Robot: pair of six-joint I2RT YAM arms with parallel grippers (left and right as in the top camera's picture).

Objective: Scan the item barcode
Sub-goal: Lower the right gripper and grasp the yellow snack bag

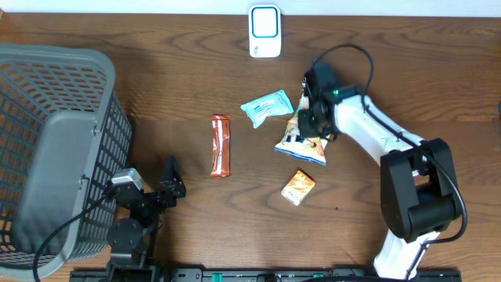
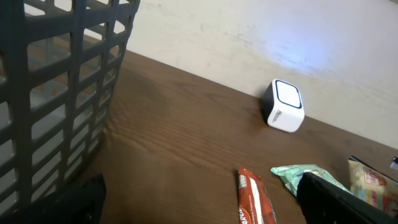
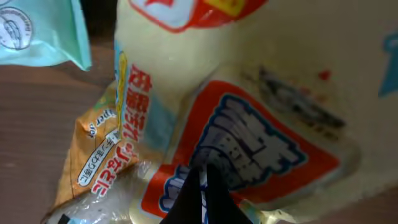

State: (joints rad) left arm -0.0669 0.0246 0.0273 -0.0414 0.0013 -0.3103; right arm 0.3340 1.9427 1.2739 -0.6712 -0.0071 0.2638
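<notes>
Plastic snack bag [image 1: 301, 145] mid-table, below scanner [image 1: 264, 31] | right gripper [image 3: 202, 193] pinched tight on its film | left gripper [image 1: 174, 180] wide, by basket [image 1: 117, 117] | tip: lift slowly, check the thin pinch holds, face barcode to scanner

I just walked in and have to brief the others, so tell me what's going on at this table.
The right gripper is shut on a yellow snack bag with red and blue print, right of the table's middle. The white barcode scanner stands at the far edge, and the bag is not at it yet. The left gripper hangs open and empty beside the grey basket. A red snack bar, a teal packet and an orange packet lie untouched.
</notes>
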